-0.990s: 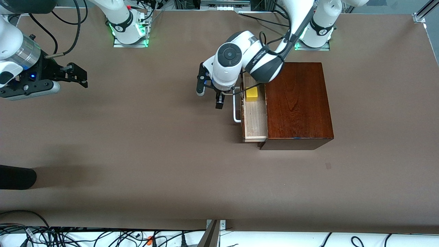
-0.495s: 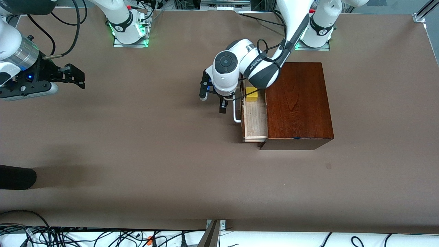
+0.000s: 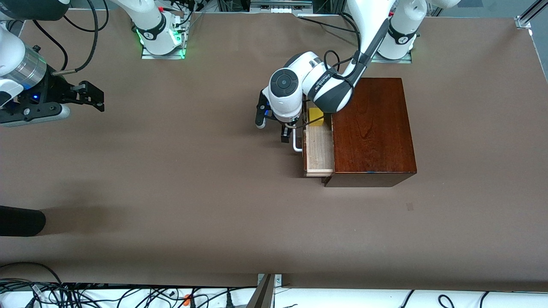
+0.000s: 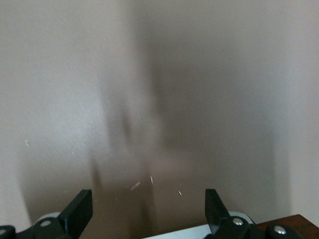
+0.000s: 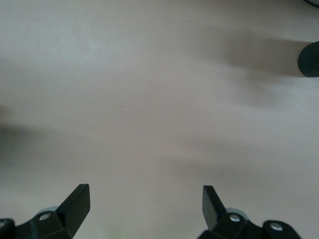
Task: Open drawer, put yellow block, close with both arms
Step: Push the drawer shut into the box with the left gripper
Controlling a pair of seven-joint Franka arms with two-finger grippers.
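Front view: drawer (image 3: 319, 149) partly open, yellow block (image 3: 316, 116) lying inside. Left tool (image 3: 275, 128), fingers spread and empty, sits at the white handle (image 3: 296, 145). Right tool (image 3: 87, 95) waits released over bare counter (image 3: 171, 192). Closing remains.

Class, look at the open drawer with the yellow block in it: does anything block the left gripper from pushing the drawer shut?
Nothing visible does. The left gripper, fingers open, sits right beside the white handle of the drawer. The yellow block lies inside, below the rim. The right gripper waits apart.
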